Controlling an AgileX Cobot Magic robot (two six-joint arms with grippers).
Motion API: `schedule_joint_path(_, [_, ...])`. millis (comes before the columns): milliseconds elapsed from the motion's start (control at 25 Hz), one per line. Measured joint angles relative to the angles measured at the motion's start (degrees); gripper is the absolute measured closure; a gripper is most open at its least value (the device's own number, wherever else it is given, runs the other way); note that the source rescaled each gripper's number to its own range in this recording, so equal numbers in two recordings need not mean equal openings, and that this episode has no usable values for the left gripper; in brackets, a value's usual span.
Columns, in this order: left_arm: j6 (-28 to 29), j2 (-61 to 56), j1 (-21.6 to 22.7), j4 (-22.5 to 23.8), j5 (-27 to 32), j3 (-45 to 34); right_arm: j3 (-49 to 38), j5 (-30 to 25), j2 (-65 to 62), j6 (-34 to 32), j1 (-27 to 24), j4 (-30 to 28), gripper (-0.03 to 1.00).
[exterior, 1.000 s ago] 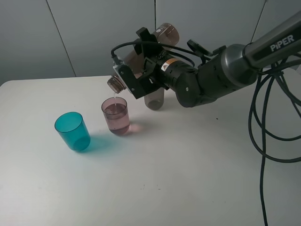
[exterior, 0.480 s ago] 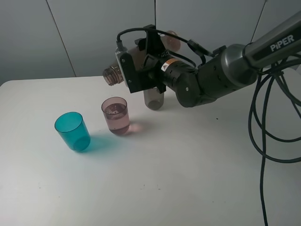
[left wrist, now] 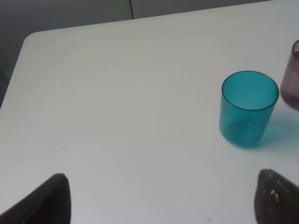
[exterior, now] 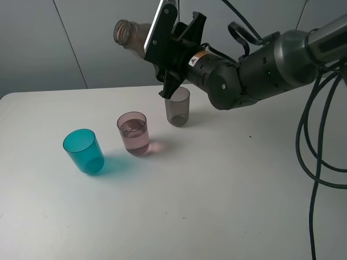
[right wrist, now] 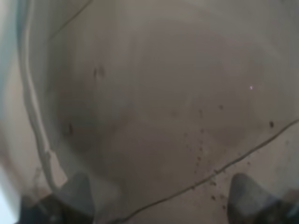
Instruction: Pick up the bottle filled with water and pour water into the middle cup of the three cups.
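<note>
Nearest me, the left gripper (left wrist: 163, 198) hung over the white table (exterior: 217, 195) with its two dark fingertips (left wrist: 56, 198) spread wide apart and nothing between them. Just beyond it, toward the table's left edge, stood the teal-blue tumbler (exterior: 83, 150), upright. Behind it, further from the left edge, the pale pink tumbler (exterior: 134, 133) stood upright with water in it, apart from its neighbours. The smoky grey tumbler (exterior: 178, 106) came next in the slanting row, close to the table's far edge. Above that grey tumbler the right gripper (exterior: 172, 40) was clamped tight around the brown translucent bottle (exterior: 133, 33), which it held high off the table. The bottle lay almost level, its open threaded neck pointing toward the left edge and a little upward, above and beyond the pink tumbler.
</note>
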State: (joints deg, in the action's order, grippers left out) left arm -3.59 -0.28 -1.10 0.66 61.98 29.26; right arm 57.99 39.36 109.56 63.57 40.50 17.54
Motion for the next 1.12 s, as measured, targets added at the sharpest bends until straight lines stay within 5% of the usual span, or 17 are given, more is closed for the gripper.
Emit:
schedule_joint_path(600, [0.0,0.0,0.0,0.0,0.0,0.0,-13.7,-2.2,-16.9,-33.7,-1.3,1.6,0.95])
schedule_joint_path(840, [0.2,0.0,0.0,0.0,0.0,0.0,-17.2,-3.9,-19.6,-38.4,-3.5,2.8,0.95])
schedule_joint_path(1120, [0.2,0.0,0.0,0.0,0.0,0.0,-17.5,-13.5,-21.0,-45.6,-11.6,2.8,0.95])
